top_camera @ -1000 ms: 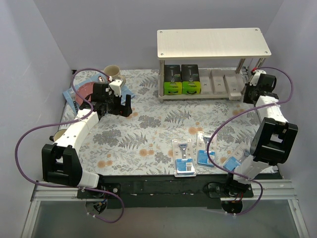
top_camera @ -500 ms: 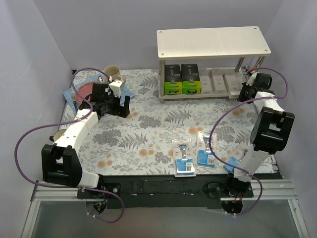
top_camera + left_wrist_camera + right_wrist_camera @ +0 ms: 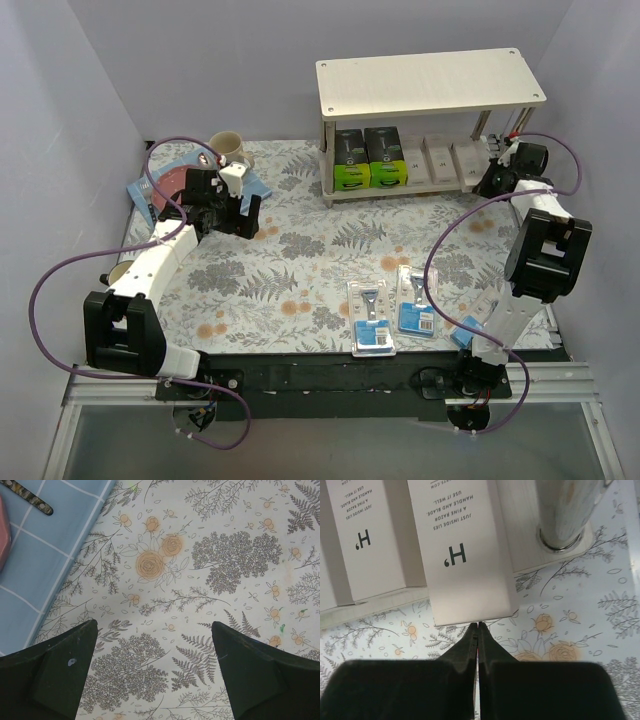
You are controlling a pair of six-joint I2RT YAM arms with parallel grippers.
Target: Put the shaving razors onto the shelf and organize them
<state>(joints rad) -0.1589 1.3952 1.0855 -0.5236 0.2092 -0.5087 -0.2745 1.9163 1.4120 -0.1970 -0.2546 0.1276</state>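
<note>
**Right end effector closed at the shelf's lower tier**

The lower tier of the shelf (image 3: 430, 85) held two black-and-green boxes (image 3: 366, 160) at its left end. The white H-marked boxes (image 3: 440, 158) sat side by side to their right. The right end effector (image 3: 478, 625) was at the shelf's front right corner, its fingers pressed together with nothing between them. Its tips sat right at the near end of the rightmost white box (image 3: 465, 550), just beside the silver leg (image 3: 570, 510); contact could not be confirmed. Three blister packs (image 3: 371, 316) lay flat on the tabletop (image 3: 290, 270), well in front of the shelf. The left end effector (image 3: 154, 630) hung wide open and empty over the tabletop, far left of the shelf.
</note>
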